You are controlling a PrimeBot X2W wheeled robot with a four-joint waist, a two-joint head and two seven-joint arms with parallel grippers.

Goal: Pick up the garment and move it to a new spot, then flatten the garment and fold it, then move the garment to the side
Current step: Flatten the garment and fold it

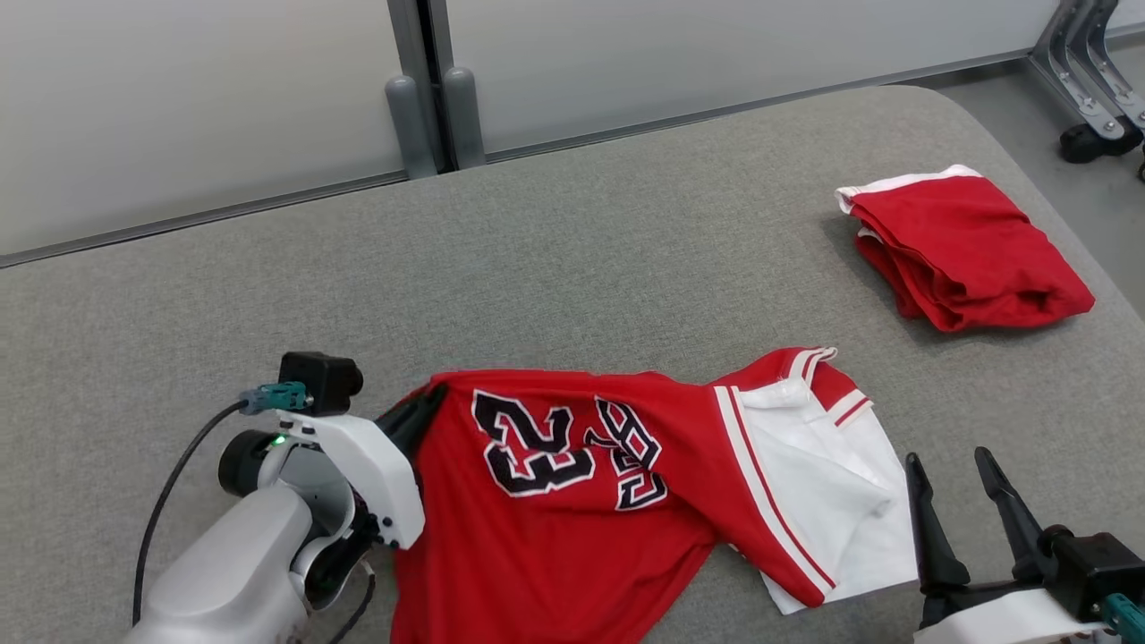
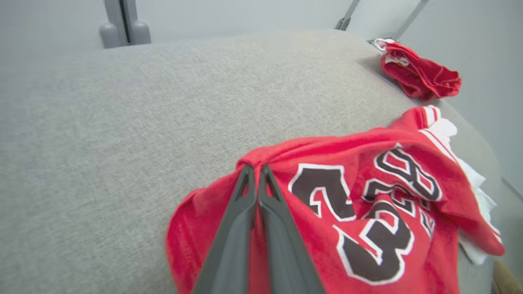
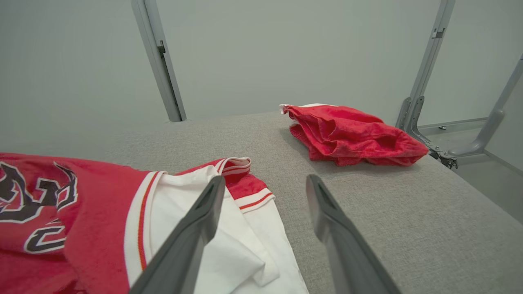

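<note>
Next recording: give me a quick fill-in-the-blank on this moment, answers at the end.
1. The left gripper is ____ on the jersey, at its edge.
2. The right gripper is ____ and holds nothing.
3. The number printed on the jersey is ____.
4. A folded red garment lies on the table, at its far ____ side.

Missing words: shut; open; 23; right.
</note>
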